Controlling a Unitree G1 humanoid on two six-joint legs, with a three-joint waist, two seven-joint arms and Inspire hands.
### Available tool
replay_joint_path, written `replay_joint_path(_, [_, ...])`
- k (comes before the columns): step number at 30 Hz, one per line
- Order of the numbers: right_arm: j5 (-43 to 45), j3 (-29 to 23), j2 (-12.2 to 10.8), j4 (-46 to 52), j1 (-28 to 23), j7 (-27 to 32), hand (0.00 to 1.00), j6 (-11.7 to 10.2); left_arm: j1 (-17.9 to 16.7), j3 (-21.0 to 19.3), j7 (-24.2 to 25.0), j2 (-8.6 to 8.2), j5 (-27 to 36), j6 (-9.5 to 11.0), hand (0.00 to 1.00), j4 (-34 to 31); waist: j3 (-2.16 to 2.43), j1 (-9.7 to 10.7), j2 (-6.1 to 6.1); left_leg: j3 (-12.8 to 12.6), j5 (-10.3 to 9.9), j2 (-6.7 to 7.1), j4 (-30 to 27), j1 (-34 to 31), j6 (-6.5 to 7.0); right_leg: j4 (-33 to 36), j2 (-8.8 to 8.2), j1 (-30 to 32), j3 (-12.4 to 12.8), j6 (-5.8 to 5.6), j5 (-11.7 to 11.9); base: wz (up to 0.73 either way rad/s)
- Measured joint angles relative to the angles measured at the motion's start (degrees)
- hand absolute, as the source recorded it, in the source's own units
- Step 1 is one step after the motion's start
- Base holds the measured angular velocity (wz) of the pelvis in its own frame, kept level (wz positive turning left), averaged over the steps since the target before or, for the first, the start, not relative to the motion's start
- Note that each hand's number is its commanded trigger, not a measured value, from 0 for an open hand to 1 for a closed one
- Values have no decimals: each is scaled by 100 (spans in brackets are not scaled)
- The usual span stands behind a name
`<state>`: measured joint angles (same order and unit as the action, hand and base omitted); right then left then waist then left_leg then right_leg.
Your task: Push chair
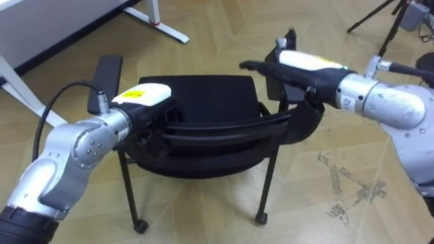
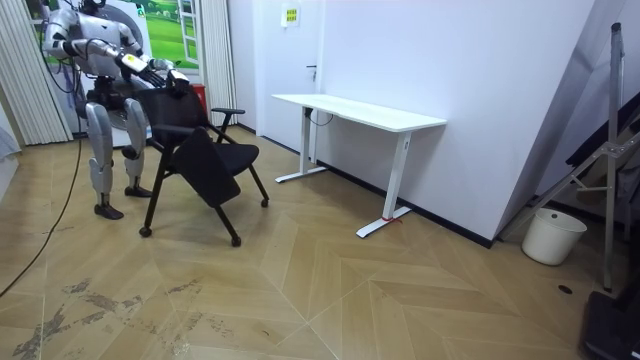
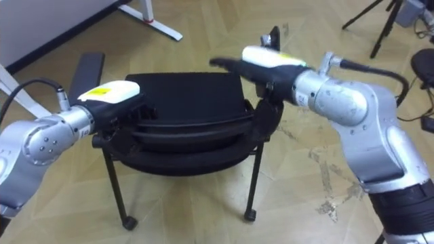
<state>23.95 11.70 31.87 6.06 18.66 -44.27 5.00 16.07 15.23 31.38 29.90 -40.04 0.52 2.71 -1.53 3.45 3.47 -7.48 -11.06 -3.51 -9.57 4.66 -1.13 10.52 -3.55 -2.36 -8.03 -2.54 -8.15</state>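
The black padded chair with armrests and thin metal legs point(image 1: 203, 95) stands on the herringbone wooden floor point(image 2: 350, 280) directly in front of the robot, its curved backrest point(image 1: 217, 135) nearest the robot and its seat facing away, well apart from the white desk point(image 2: 360, 110) by the wall. The left hand point(image 1: 146, 95) is on the left end of the backrest's top edge, and I cannot tell whether it grips. The right hand point(image 1: 302, 64) is held flat over the right end, its fingers point(image 1: 254, 66) straight and open, pointing towards the robot's left
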Motion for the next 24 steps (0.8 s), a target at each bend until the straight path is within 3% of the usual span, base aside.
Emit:
replay_joint_path(4, [41,117,-2,-108,-308,-111,0,-8,2,77,-103,-61,6,28,100,-5,-15,-81,-69,50,0,8,0,-2,0,0,-1,-12,4,0,0,4])
replay_joint_path(12, [228,151,-87,-186,-416,-46,0,-46,-22,85,-87,-210,-34,41,100,-4,8,-123,-148,172,0,13,-3,14,0,9,1,-61,1,0,0,5])
replay_joint_path(15, [229,149,-253,-426,-444,120,0,-80,-64,124,-90,-227,-57,34,100,-3,8,-186,-178,457,0,19,-3,117,0,33,11,-135,-8,0,0,-6])
replay_joint_path(21, [171,49,-509,-830,-709,777,0,-416,-148,205,-136,-265,-54,37,100,22,16,-179,-249,728,0,23,-8,257,0,59,15,-294,-113,0,0,6])
replay_joint_path(24, [172,35,-708,-1100,-787,1138,0,-573,-321,205,-229,-297,-59,36,100,19,63,-44,-343,779,-1,42,-7,292,0,-14,0,-443,-179,10,6,16])
